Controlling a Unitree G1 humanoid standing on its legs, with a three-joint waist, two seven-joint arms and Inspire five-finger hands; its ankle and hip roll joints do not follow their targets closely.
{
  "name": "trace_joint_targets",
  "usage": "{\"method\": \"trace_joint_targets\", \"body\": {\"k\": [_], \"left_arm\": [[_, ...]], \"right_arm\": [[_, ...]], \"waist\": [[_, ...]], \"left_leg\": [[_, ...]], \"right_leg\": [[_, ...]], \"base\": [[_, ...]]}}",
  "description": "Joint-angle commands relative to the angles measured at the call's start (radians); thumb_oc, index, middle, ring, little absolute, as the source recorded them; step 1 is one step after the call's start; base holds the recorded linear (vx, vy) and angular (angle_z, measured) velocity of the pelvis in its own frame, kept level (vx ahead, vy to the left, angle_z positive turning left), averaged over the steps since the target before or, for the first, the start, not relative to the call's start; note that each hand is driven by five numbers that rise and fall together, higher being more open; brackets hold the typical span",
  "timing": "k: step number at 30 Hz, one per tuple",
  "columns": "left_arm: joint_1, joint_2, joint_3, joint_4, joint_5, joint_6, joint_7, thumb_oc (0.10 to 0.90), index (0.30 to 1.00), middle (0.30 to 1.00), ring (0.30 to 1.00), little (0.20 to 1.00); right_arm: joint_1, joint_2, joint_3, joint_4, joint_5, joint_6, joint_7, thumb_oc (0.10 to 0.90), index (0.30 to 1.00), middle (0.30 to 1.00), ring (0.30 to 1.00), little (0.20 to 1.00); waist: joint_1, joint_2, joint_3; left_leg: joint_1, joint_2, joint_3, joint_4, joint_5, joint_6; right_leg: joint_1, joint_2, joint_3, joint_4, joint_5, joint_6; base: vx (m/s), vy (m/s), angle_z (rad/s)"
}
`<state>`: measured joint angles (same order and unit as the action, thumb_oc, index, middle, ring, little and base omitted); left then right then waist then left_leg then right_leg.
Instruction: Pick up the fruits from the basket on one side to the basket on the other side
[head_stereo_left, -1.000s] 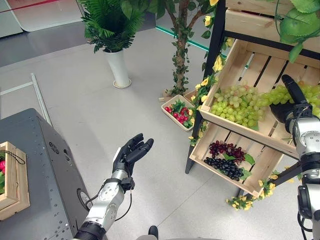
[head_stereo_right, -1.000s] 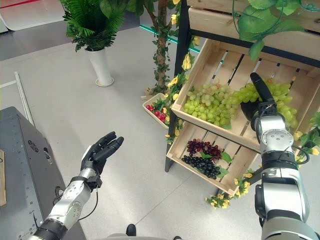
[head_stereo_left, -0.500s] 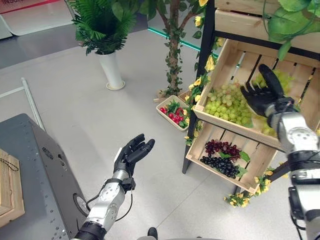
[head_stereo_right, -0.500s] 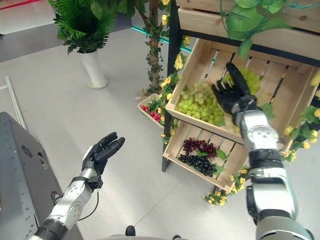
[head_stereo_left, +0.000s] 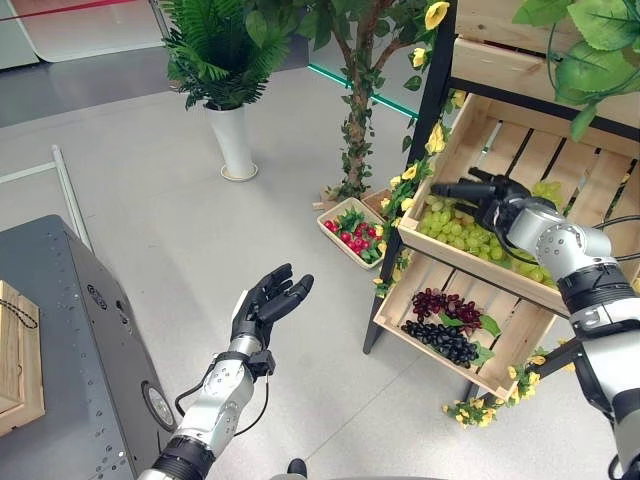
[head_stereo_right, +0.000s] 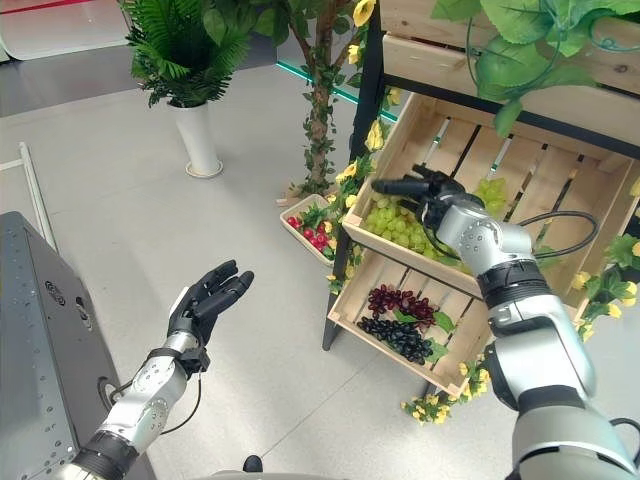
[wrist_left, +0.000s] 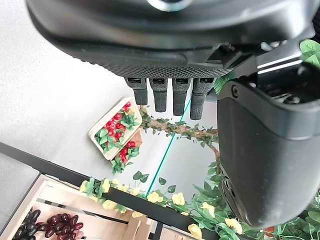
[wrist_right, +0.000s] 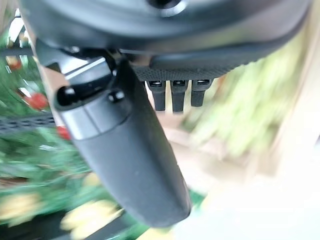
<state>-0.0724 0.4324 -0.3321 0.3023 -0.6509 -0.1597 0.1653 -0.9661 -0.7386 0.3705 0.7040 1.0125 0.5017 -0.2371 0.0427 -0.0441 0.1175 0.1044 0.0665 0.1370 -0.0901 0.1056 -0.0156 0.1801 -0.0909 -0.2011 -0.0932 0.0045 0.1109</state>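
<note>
Green grapes (head_stereo_left: 455, 228) lie heaped in the upper wooden crate (head_stereo_left: 500, 160) of the dark-framed shelf (head_stereo_left: 432, 100), toward the crate's front left corner. Nearest the robot, the left hand (head_stereo_left: 265, 305) hangs over the grey floor (head_stereo_left: 150, 200), palm facing the shelf, fingers straight and spread, holding nothing, well apart from the shelf and all fruit. In the left wrist view its fingers (wrist_left: 160, 95) stand straight with the thumb apart from them. Beside it at the left edge a grey cabinet (head_stereo_left: 70, 330) carries a wooden basket (head_stereo_left: 18, 355) on its left edge.

Farther out, the lower crate (head_stereo_left: 455, 330) holds dark red grapes (head_stereo_left: 445, 300) behind black grapes (head_stereo_left: 440, 340), with some green leaves beside them. The right hand (head_stereo_left: 490, 195) reaches over the upper crate's front edge, just above the green grapes, fingers stretched out toward the crate's left wall, empty; whether it touches the grapes can't be told. Its wrist view shows fingers (wrist_right: 172, 95) straight, thumb apart, green blur past them.

On the floor by the shelf's left leg, a small tray (head_stereo_left: 352, 228) holds red fruits among leaves. Behind it a vine-wrapped trunk (head_stereo_left: 355, 130), and farthest back a white vase (head_stereo_left: 233, 140) with a fern.
</note>
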Motion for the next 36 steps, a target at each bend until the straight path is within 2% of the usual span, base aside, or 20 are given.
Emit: {"method": "trace_joint_targets", "body": {"k": [1,5,8,9,10,13,14,16,17,19,20,23,27,30,34,36], "left_arm": [[-0.148,0.021,-0.001,-0.019,0.028,-0.104,-0.013,0.8,0.9,0.9,0.9,0.9],[-0.145,0.016,0.011,-0.026,0.038,-0.098,-0.019,0.8,0.9,0.9,0.9,0.9],[-0.137,0.014,0.018,-0.035,0.046,-0.095,-0.015,0.8,0.9,0.9,0.9,0.9],[-0.13,0.017,0.026,-0.039,0.038,-0.094,-0.015,0.8,0.9,0.9,0.9,0.9],[-0.129,0.017,0.027,-0.039,0.037,-0.093,-0.016,0.8,0.9,0.9,0.9,0.9],[-0.117,0.014,0.036,-0.04,0.044,-0.094,-0.011,0.8,0.9,0.9,0.9,0.9],[-0.11,0.009,0.041,-0.037,0.049,-0.099,-0.007,0.8,0.9,0.9,0.9,0.9],[-0.106,0.005,0.046,-0.038,0.052,-0.097,-0.003,0.8,0.9,0.9,0.9,0.9],[-0.1,-0.006,0.055,-0.044,0.061,-0.093,0.004,0.8,0.9,0.9,0.9,0.9],[-0.098,-0.01,0.059,-0.045,0.065,-0.092,0.009,0.8,0.9,0.9,0.9,0.9],[-0.1,-0.021,0.063,-0.042,0.074,-0.095,0.017,0.8,0.9,0.9,0.9,0.9],[-0.105,-0.033,0.072,-0.052,0.09,-0.085,0.037,0.8,0.9,0.9,0.9,0.9],[-0.102,-0.046,0.086,-0.057,0.12,-0.082,0.07,0.8,0.9,0.9,0.9,0.9],[-0.083,-0.054,0.099,-0.071,0.131,-0.075,0.075,0.8,0.9,0.9,0.9,0.9],[-0.046,-0.063,0.115,-0.082,0.146,-0.084,0.094,0.8,0.9,0.9,0.9,0.9],[-0.037,-0.066,0.121,-0.082,0.14,-0.086,0.111,0.8,0.9,0.9,0.9,0.9]], "right_arm": [[-0.245,-0.132,0.046,0.022,-0.092,-0.065,0.073,0.8,0.9,0.9,0.9,0.9],[-0.244,-0.136,0.076,0.002,-0.167,-0.048,0.149,0.8,0.9,0.9,0.9,0.9],[-0.224,-0.143,0.087,-0.036,-0.237,-0.077,0.176,0.8,0.9,0.9,0.9,0.9],[-0.196,-0.152,0.08,-0.085,-0.297,-0.126,0.167,0.8,0.9,0.9,0.9,0.9],[-0.191,-0.153,0.077,-0.091,-0.308,-0.134,0.166,0.8,0.9,0.9,0.9,0.9],[-0.142,-0.165,0.051,-0.187,-0.376,-0.214,0.129,0.8,0.9,0.9,0.9,0.9],[-0.085,-0.159,0.012,-0.28,-0.426,-0.247,0.092,0.8,0.9,0.9,0.9,0.9],[-0.024,-0.144,-0.022,-0.356,-0.476,-0.276,0.073,0.8,0.9,0.9,0.9,0.9],[0.072,-0.11,-0.064,-0.481,-0.547,-0.29,0.033,0.8,0.9,0.9,0.9,0.9],[0.143,-0.081,-0.091,-0.547,-0.592,-0.306,0.029,0.8,0.9,0.9,0.9,0.9],[0.227,-0.045,-0.106,-0.636,-0.647,-0.313,0.028,0.8,0.9,0.9,0.9,0.9],[0.32,-0.02,-0.123,-0.746,-0.699,-0.329,0.025,0.8,0.9,0.9,0.9,0.9],[0.446,0.031,-0.174,-0.857,-0.792,-0.403,0.001,0.8,0.9,0.9,0.9,0.9],[0.548,0.066,-0.205,-0.913,-0.811,-0.441,0.006,0.8,0.9,0.9,0.9,0.9],[0.715,0.13,-0.216,-0.965,-0.842,-0.541,0.012,0.8,0.9,0.9,0.9,0.9],[0.751,0.149,-0.212,-0.972,-0.853,-0.595,0.009,0.8,0.9,0.9,0.9,0.9]], "waist": [[0.005,-0.042,-0.056],[0.007,-0.043,-0.053],[0.006,-0.043,-0.052],[0.004,-0.041,-0.05],[0.004,-0.041,-0.05],[-0.001,-0.038,-0.05],[-0.008,-0.034,-0.048],[-0.012,-0.031,-0.046],[-0.02,-0.024,-0.041],[-0.026,-0.021,-0.038],[-0.035,-0.016,-0.032],[-0.045,-0.012,-0.024],[-0.061,-0.006,-0.017],[-0.068,-0.002,-0.015],[-0.083,0.006,-0.011],[-0.087,0.009,-0.01]], "left_leg": [[0.072,0.003,0.015,0.003,-0.156,-0.028],[0.07,0.002,0.015,0.003,-0.155,-0.027],[0.069,0.002,0.015,0.003,-0.155,-0.026],[0.07,0.003,0.018,0.003,-0.155,-0.025],[0.07,0.003,0.018,0.003,-0.156,-0.025],[0.07,0.004,0.02,0.003,-0.157,-0.023],[0.07,0.004,0.022,0.003,-0.158,-0.022],[0.07,0.003,0.023,0.003,-0.158,-0.02],[0.07,0.003,0.024,0.003,-0.161,-0.017],[0.071,0.003,0.026,0.003,-0.162,-0.014],[0.071,0.003,0.03,0.003,-0.164,-0.011],[0.074,0.004,0.039,0.003,-0.167,-0.008],[0.08,0.004,0.05,0.003,-0.174,-0.006],[0.082,0.004,0.057,0.003,-0.176,-0.005],[0.086,0.005,0.073,0.003,-0.179,0.0],[0.089,0.006,0.077,0.003,-0.18,0.001]], "right_leg": [[0.024,0.0,-0.038,0.006,-0.023,-0.051],[0.023,-0.001,-0.039,0.006,-0.024,-0.052],[0.023,-0.001,-0.04,0.006,-0.024,-0.052],[0.023,-0.002,-0.04,0.006,-0.024,-0.051],[0.023,-0.002,-0.04,0.006,-0.024,-0.051],[0.022,-0.002,-0.037,0.006,-0.026,-0.05],[0.021,-0.001,-0.034,0.006,-0.027,-0.049],[0.02,-0.001,-0.03,0.006,-0.028,-0.048],[0.018,-0.002,-0.025,0.006,-0.029,-0.048],[0.017,-0.002,-0.02,0.006,-0.029,-0.048],[0.014,-0.002,-0.012,0.006,-0.028,-0.047],[0.014,-0.002,-0.003,0.006,-0.028,-0.045],[0.015,0.0,0.008,0.006,-0.029,-0.041],[0.013,0.001,0.013,0.006,-0.029,-0.038],[0.009,0.001,0.025,0.006,-0.027,-0.033],[0.009,0.001,0.027,0.006,-0.028,-0.031]], "base": [[-0.01,-0.004,-0.04],[0.0,-0.001,-0.01],[0.0,0.0,0.0],[0.0,0.0,0.0],[0.0,0.0,0.0],[0.0,0.0,0.0],[0.0,0.0,0.0],[0.0,0.0,0.0],[0.0,0.0,0.0],[0.0,0.0,0.0],[0.0,0.0,0.0],[-0.01,-0.003,-0.03],[0.0,-0.006,-0.09],[0.0,-0.006,-0.1],[-0.01,-0.01,-0.07],[-0.01,-0.014,-0.21]]}}
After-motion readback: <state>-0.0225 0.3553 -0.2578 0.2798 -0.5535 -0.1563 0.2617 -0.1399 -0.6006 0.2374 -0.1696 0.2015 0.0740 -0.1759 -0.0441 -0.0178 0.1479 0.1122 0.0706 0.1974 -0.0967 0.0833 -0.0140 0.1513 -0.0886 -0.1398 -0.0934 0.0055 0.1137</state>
